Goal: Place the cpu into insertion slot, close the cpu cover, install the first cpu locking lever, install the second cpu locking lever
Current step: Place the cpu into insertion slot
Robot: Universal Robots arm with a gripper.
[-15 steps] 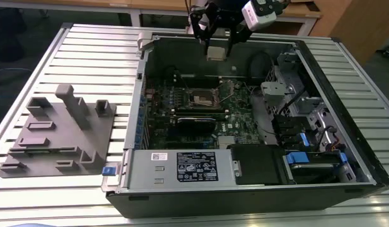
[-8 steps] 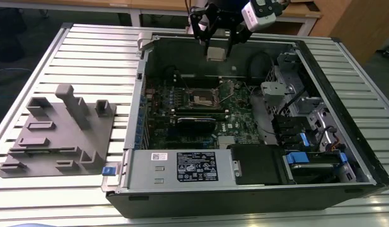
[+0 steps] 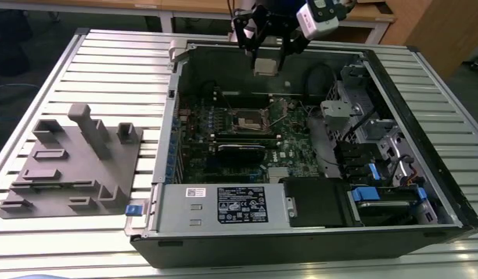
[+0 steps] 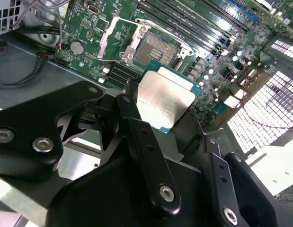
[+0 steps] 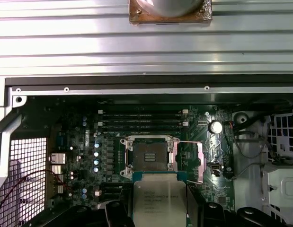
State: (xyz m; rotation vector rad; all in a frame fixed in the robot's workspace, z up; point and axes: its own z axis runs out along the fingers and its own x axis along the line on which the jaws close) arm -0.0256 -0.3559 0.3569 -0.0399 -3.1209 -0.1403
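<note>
Silver-grey and flat, the cpu point(image 4: 165, 97) is pinched by its edges between the black fingers point(image 4: 131, 113) of my gripper point(image 3: 266, 55), which hangs high over the open computer case point(image 3: 171, 145). I judge the first step to be in hand. The chip is in the air, well apart from the insertion slot point(image 5: 149, 157), which lies bare on the green motherboard point(image 3: 223, 160) with its dark centre showing. In the second wrist view the cpu cover point(image 4: 115, 40) looks swung open beside the socket, so I see nothing barring the way. Seating the chip, to my mind, calls for squaring it over the socket, keeping it level and lowering it gently, since a tilted corner could catch the contacts.
</note>
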